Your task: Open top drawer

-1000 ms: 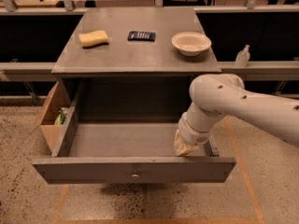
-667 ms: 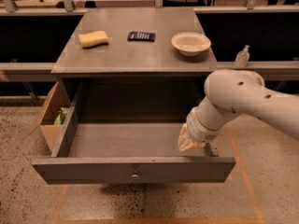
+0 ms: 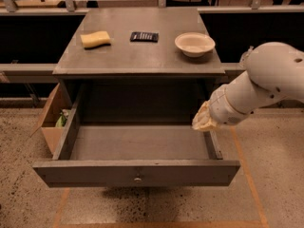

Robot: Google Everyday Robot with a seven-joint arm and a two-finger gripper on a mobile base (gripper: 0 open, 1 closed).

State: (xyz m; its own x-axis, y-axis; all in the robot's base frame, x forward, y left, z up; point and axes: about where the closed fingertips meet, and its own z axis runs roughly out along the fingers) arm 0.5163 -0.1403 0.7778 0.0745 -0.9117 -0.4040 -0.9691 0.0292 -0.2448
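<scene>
The top drawer (image 3: 137, 173) stands pulled far out from the grey cabinet (image 3: 137, 56). Its wide grey front faces me with a small round metal knob (image 3: 137, 178) at centre. The shallow grey box (image 3: 137, 141) behind the front has nothing in it. My gripper (image 3: 204, 120) hangs at the end of the white arm (image 3: 259, 89), just above the drawer's right side wall, near the cabinet opening. It touches nothing that I can see.
On the cabinet top lie a yellow sponge (image 3: 95, 39), a small black device (image 3: 144, 36) and a white bowl (image 3: 194, 44). A cardboard box (image 3: 51, 120) with items stands on the floor at the cabinet's left. Orange tape lines (image 3: 244, 170) mark the speckled floor.
My arm has lifted and drawn back to the right, so the gripper moved from inside the drawer's right corner up to above its side wall. The drawer stays open.
</scene>
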